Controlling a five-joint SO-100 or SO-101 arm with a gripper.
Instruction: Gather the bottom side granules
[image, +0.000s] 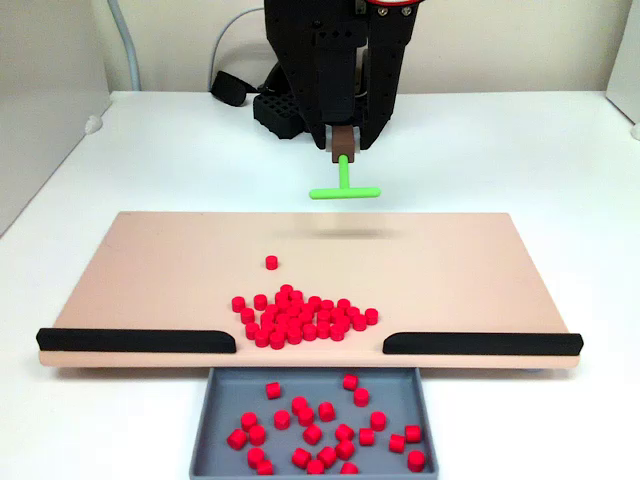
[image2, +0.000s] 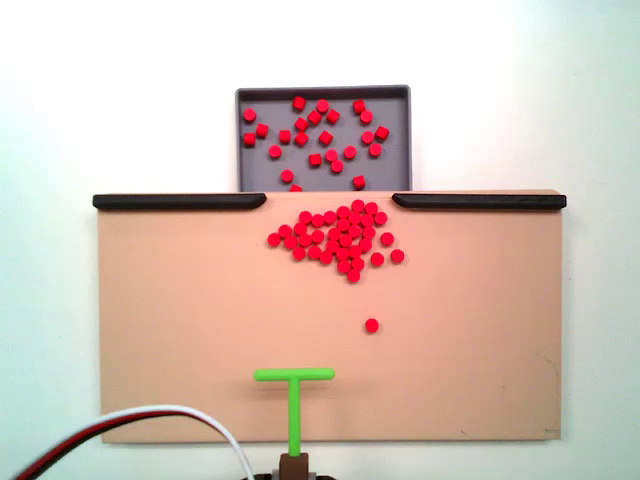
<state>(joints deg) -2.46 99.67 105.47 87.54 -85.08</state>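
Between black rails (image: 135, 340), granules (image: 303, 318), tray (image: 205, 420) beyond

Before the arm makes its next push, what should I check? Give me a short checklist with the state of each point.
1. Gripper holds the green tool: ok, stem clamped.
2. Tool's crossbar level: ok in both fixed views.
3. Tool behind the granules on the board, on the arm's side: ok.
4. Stray granule in the sweep path: not ok, it lies beside the crossbar's line.
5. Gap between the black rails open toward the tray: ok.
6. Crossbar touching the board: cannot tell.
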